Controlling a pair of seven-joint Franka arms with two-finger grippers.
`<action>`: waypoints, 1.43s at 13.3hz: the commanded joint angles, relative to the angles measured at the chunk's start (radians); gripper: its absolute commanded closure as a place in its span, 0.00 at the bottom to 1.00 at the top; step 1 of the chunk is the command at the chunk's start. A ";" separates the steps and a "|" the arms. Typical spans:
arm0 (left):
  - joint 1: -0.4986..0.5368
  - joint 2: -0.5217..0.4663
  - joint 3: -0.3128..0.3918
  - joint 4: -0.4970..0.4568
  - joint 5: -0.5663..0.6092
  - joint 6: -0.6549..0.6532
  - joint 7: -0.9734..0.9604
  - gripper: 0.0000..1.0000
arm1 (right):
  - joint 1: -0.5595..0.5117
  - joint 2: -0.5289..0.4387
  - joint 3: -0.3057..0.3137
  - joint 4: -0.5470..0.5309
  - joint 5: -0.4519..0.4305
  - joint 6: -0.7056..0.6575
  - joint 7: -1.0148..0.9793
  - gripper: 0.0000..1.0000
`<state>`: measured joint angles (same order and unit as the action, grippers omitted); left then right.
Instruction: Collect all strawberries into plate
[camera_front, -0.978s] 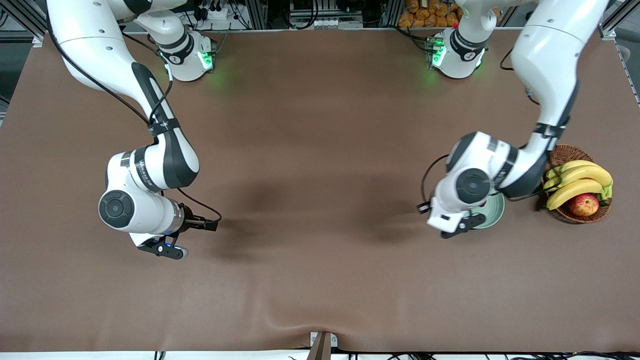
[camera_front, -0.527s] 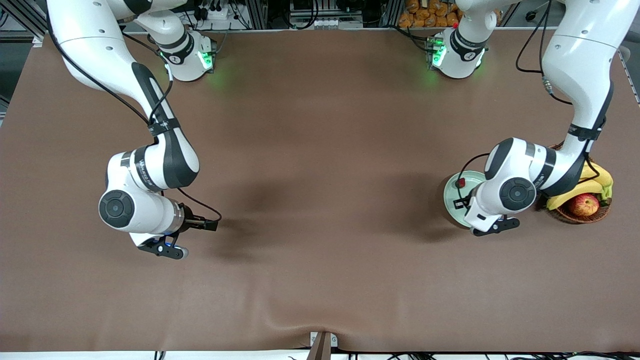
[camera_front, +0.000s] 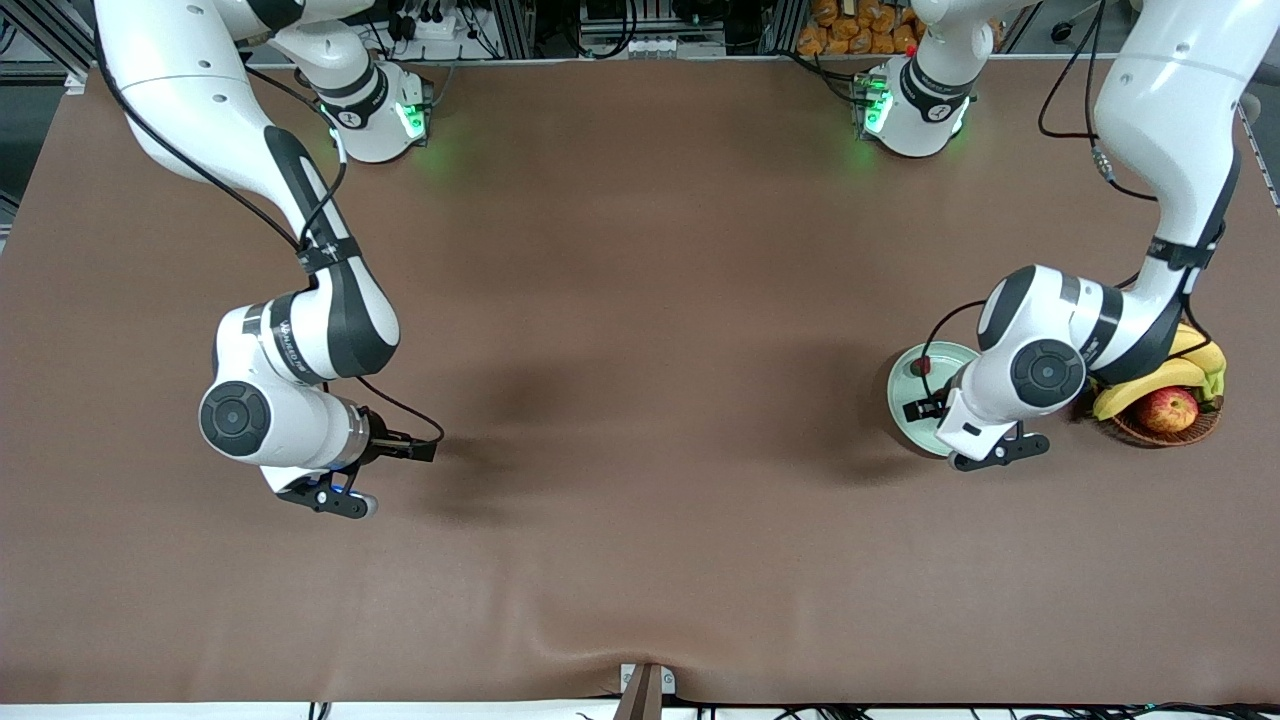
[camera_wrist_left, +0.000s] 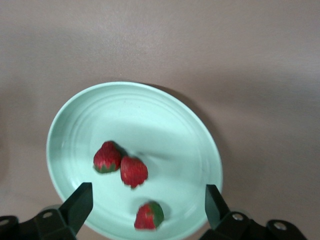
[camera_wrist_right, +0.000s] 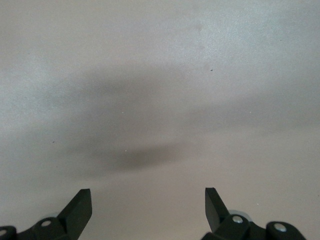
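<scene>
The pale mint-green plate sits near the left arm's end of the table, partly covered by the left hand in the front view. Three strawberries lie in it: two side by side and a third, blurred, near the rim. Only one strawberry shows in the front view. My left gripper hangs open over the plate, holding nothing, the third berry below the gap between its fingers. My right gripper waits open over bare table near the right arm's end.
A brown wicker basket with bananas and an apple stands right beside the plate, toward the left arm's end. The left arm's elbow reaches over the basket. A brown mat covers the table.
The left hand has shifted toward the basket, uncovering part of the plate and one strawberry, and its fingers have opened. The right arm has moved only slightly.
</scene>
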<state>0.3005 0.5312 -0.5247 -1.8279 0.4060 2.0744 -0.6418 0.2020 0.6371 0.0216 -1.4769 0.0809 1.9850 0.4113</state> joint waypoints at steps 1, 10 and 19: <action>0.006 -0.115 -0.017 0.011 -0.105 -0.107 0.005 0.00 | -0.041 -0.181 0.049 -0.114 -0.023 -0.081 -0.089 0.00; 0.008 -0.166 -0.100 0.475 -0.191 -0.661 0.146 0.00 | -0.042 -0.249 0.049 -0.100 -0.032 -0.095 -0.106 0.00; 0.048 -0.413 -0.095 0.480 -0.291 -0.701 0.186 0.00 | -0.079 -0.398 0.049 -0.066 -0.032 -0.299 -0.114 0.00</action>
<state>0.3381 0.1642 -0.6212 -1.3278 0.1342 1.3932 -0.4981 0.1651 0.2974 0.0457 -1.5380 0.0678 1.7385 0.3083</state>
